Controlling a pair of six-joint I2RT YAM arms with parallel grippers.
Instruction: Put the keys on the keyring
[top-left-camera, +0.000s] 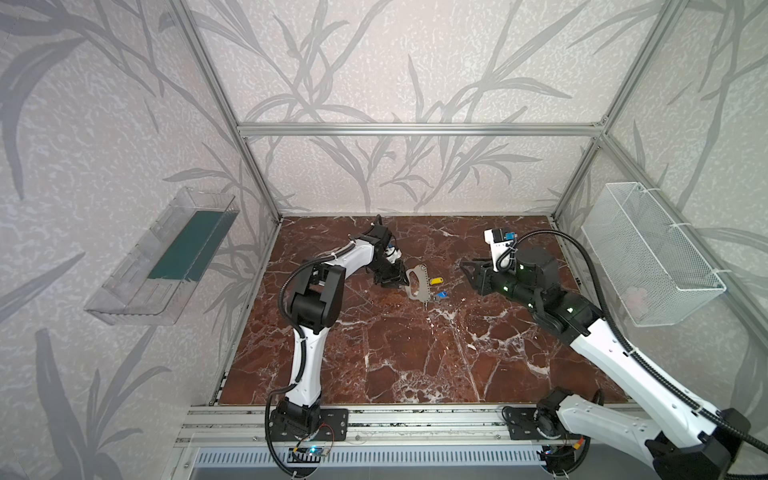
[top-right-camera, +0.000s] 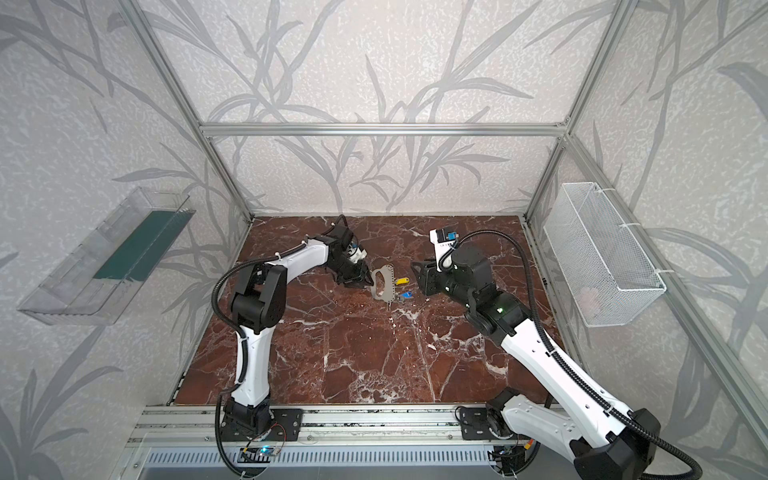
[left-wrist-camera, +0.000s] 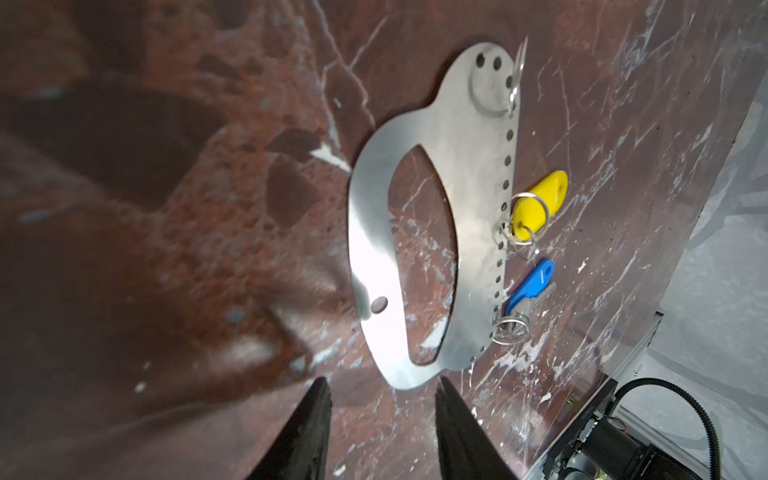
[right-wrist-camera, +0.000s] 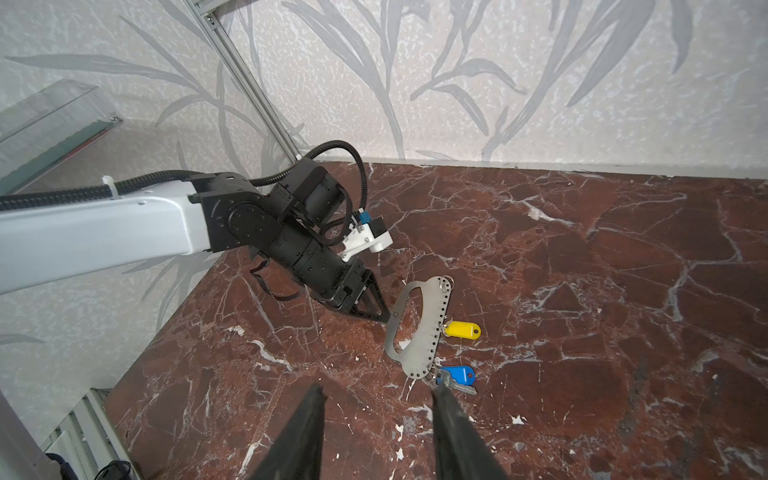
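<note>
We judge it all but done: small yellow-tagged key (left-wrist-camera: 540, 203) and blue-tagged key (left-wrist-camera: 532, 282) look ringed to the flat grey D-shaped metal keyring (left-wrist-camera: 478, 187) lying far-centre; left gripper (left-wrist-camera: 382, 382) just beside it, right gripper (right-wrist-camera: 379, 388) well apart, both part-open, empty.

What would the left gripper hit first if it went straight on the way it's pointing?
Most likely the keyring: its curved edge lies just ahead of the left gripper. Depth is unclear, so the gripper might skim over it.

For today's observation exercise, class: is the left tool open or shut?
Open: the fingers of the left tool stand apart, table showing between them.
</note>
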